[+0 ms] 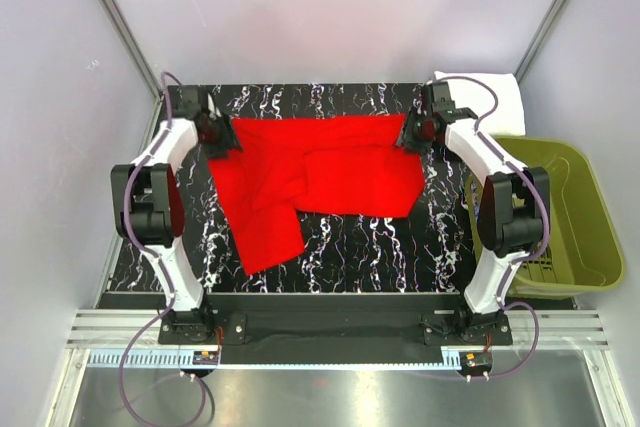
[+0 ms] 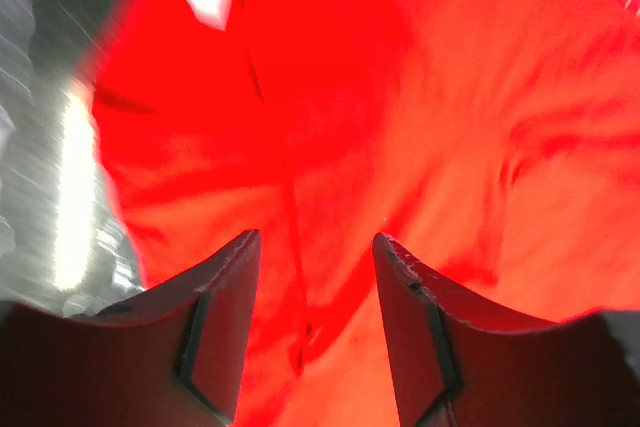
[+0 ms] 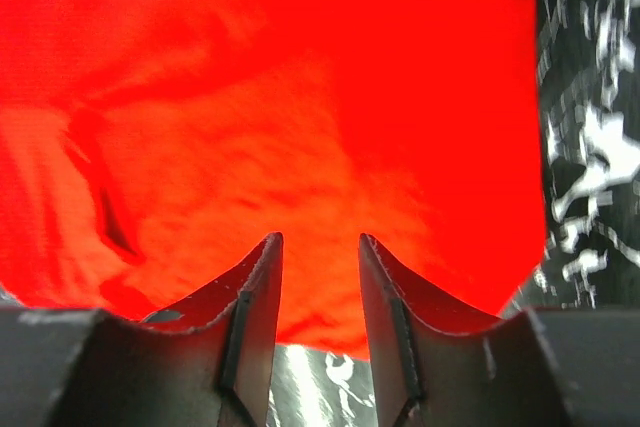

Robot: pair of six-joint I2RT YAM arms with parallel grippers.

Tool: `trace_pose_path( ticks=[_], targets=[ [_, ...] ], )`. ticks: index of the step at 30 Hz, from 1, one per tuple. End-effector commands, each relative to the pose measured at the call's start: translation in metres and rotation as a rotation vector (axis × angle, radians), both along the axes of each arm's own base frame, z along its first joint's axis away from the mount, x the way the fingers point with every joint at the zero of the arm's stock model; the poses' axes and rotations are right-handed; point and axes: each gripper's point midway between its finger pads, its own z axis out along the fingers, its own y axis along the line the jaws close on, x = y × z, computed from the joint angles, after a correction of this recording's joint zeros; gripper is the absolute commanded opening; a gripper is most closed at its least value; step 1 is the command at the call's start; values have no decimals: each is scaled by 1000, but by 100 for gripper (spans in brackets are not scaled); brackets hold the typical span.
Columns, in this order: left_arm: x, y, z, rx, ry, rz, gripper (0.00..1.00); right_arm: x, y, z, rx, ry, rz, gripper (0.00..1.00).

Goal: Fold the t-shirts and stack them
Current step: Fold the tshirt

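The red t-shirt (image 1: 320, 177) lies partly folded across the table (image 1: 380, 247). It looks light, limp and quick to wrinkle, so it is best pinched at corners or hems. The left gripper (image 2: 317, 239) and right gripper (image 3: 318, 239) sit over its far corners, jaws parted, gripping nothing. A folded white t-shirt (image 1: 490, 97) lies by the basket (image 1: 570, 217).

A bright red t-shirt (image 1: 320, 172) lies partly folded and creased on the dark marbled surface (image 1: 370, 247), filling the upper middle of the top view. Its broad band runs left to right with layers overlapping at the centre, and one flap slants down toward the lower left. A white t-shirt (image 1: 497, 97), folded into a neat rectangle, lies in the upper right.
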Motion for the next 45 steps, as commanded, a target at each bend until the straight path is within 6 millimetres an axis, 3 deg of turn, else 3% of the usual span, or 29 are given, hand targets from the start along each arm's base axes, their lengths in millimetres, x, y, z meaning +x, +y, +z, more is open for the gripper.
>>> trace_pose_path(
  ticks=[1, 3, 4, 10, 11, 16, 19, 24, 29, 37, 38, 39, 40, 41, 42, 43, 45],
  targets=[
    [-30, -27, -23, -50, 37, -62, 52, -22, -1, -15, 8, 60, -5, 43],
    [-46, -28, -36, -63, 73, -61, 52, -41, -9, -21, -18, 114, -21, 43],
    [-51, -40, -37, -67, 72, -93, 52, -48, -13, -23, -31, 131, -36, 43],
    [-76, -31, -72, -24, 181, -62, 52, -92, -22, -37, -30, 152, -113, 48],
    [-77, -27, -76, 2, 192, -59, 52, -105, -25, -51, -32, 190, -135, 49],
    [-81, 2, -103, 114, 310, -24, 52, -123, -13, -57, -28, 179, -120, 50],
    [-78, 35, -107, 169, 336, 45, 52, -127, 1, -52, -56, 165, -81, 51],
    [-70, 64, -101, 258, 345, 84, 52, -126, -1, -53, -107, 146, -99, 51],
    [-63, 55, -89, 199, 304, 69, 53, -131, 9, -68, -104, 123, -61, 56],
    [-64, 39, -17, 136, 129, 46, 62, -128, 23, -76, -35, 117, -132, 55],
    [-75, 35, -22, 113, 141, 66, 62, -126, 25, -77, -27, 109, -144, 55],
    [-74, 33, -6, 100, 71, 84, 62, -125, 26, -81, -25, 120, -143, 55],
    [-80, 35, -4, 102, 62, 116, 62, -124, 27, -82, -24, 122, -144, 55],
    [-97, 35, -17, 82, 96, 180, 63, -125, 30, -86, -29, 126, -140, 54],
    [-99, 37, -2, 79, 30, 214, 63, -125, 30, -89, -33, 133, -143, 54],
    [-113, 38, -12, 68, 52, 275, 63, -127, 32, -91, -35, 137, -139, 54],
    [-123, 42, -4, 66, 18, 340, 63, -129, 33, -96, -39, 136, -135, 53]
  ],
)
